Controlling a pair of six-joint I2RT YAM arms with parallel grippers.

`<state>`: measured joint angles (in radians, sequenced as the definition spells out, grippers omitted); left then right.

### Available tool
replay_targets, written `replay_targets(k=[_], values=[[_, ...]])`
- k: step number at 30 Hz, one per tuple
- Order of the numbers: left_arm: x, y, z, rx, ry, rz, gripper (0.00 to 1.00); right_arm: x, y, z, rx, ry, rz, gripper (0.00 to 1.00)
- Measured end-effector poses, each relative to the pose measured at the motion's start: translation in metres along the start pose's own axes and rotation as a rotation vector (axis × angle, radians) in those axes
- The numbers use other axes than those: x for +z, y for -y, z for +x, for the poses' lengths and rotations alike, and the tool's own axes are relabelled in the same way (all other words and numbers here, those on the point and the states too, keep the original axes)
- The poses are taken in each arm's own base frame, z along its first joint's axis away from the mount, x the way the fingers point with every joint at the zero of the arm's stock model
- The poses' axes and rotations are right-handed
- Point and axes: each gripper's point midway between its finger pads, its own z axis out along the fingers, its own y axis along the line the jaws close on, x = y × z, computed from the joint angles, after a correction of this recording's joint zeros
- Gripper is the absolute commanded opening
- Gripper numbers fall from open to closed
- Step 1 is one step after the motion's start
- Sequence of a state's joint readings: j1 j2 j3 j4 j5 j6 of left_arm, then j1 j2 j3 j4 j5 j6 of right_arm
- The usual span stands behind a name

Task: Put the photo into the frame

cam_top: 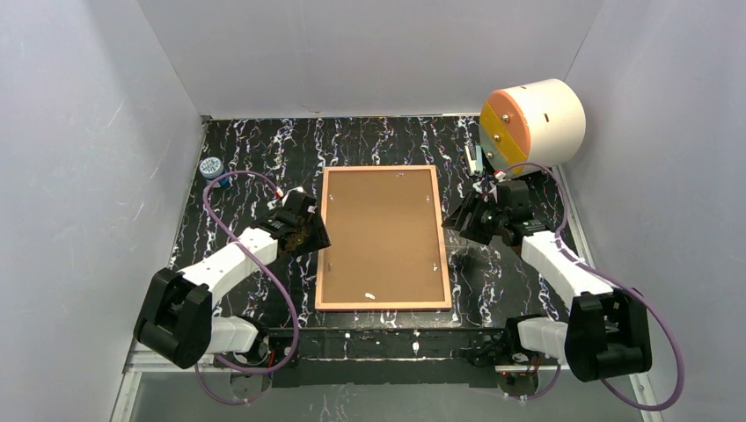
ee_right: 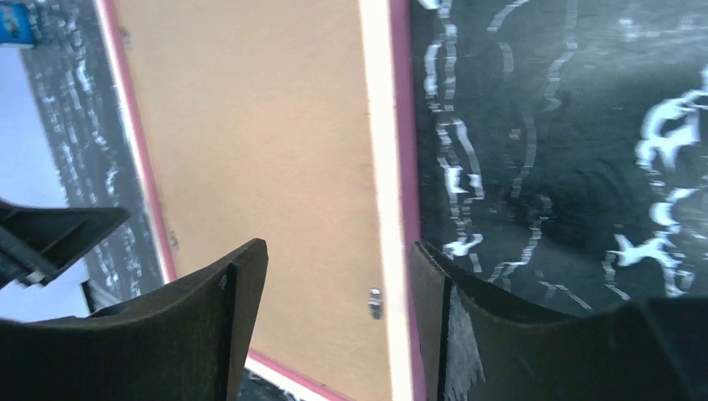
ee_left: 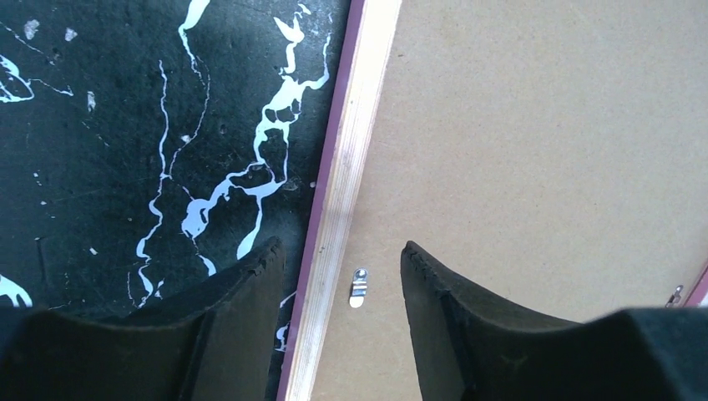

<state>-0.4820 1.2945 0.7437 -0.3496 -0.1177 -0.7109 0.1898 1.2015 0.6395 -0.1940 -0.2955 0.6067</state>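
Note:
The frame [cam_top: 322,237] lies back side up in the middle of the black marbled table, its light wood rim with a pink edge around the brown backing board [cam_top: 383,233]. The photo is hidden. My left gripper [cam_top: 310,234] is open over the frame's left rim [ee_left: 346,159], with a small metal clip [ee_left: 358,287] between its fingers. My right gripper [cam_top: 459,221] is open over the frame's right rim [ee_right: 378,159], with another metal clip [ee_right: 375,302] between its fingers. Neither gripper holds anything.
A cream cylinder with an orange face [cam_top: 530,123] lies at the back right. A small round lid [cam_top: 210,166] and a blue item [cam_top: 223,181] sit at the back left. White walls close in the table on three sides.

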Motion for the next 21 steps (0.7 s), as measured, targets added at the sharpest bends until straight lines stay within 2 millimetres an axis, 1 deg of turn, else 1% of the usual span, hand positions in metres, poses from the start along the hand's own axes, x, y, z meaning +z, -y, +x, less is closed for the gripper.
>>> replay_targets(k=[2,4,7,8,10,12,14,16,21], values=[[0.0,-0.002,0.0,0.001,0.002,-0.01,0.51,-0.003,-0.014,-0.002,-0.013,0.011,-0.03,0.68],[0.0,-0.004,0.0,0.002,0.004,-0.022,0.5,-0.002,-0.032,0.008,-0.029,-0.014,-0.068,0.67],[0.0,-0.006,0.0,0.002,0.005,-0.028,0.48,0.001,-0.06,0.037,-0.052,-0.089,-0.125,0.69],[0.0,-0.006,0.0,0.002,0.004,-0.027,0.46,0.003,-0.072,0.05,-0.067,-0.113,-0.147,0.69],[0.002,-0.005,0.002,0.001,0.001,-0.015,0.43,0.007,-0.087,0.068,-0.084,-0.148,-0.173,0.67],[0.006,-0.007,0.009,-0.003,-0.01,-0.011,0.4,0.014,-0.102,0.09,-0.098,-0.194,-0.196,0.64],[0.011,-0.013,0.018,-0.008,-0.023,-0.018,0.37,0.023,-0.11,0.108,-0.104,-0.232,-0.202,0.62],[0.016,-0.019,0.026,-0.016,-0.031,-0.025,0.34,0.037,-0.116,0.13,-0.113,-0.265,-0.198,0.58],[0.021,-0.015,0.026,-0.049,0.009,0.022,0.29,0.062,-0.126,0.181,-0.117,-0.343,-0.184,0.52]])
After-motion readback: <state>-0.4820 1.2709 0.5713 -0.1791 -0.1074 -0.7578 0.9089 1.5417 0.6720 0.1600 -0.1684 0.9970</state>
